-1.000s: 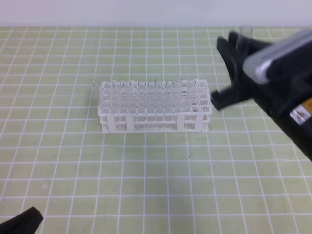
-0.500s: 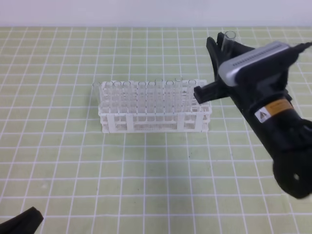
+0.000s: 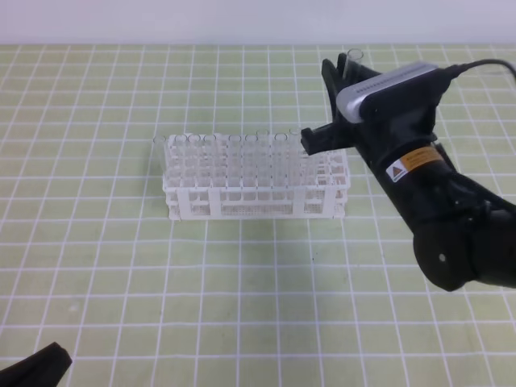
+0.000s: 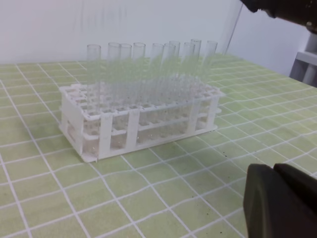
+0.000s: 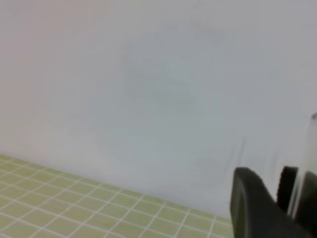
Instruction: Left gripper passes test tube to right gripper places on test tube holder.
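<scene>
- One test tube (image 3: pixel 351 63) stands near upright, pinched in our right end effector (image 3: pixel 330 103), above the test tube holder's (image 3: pixel 256 179) right end.
- Left end effector (image 3: pixel 34 369) waits far off; we cannot tell its grip.

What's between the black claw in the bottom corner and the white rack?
Only bare green grid mat. In the overhead view nothing sits between the left gripper and the test tube holder. The left wrist view shows the same open stretch.

Green gridded mat (image 3: pixel 242 274) before pale wall (image 3: pixel 201 20)
</scene>
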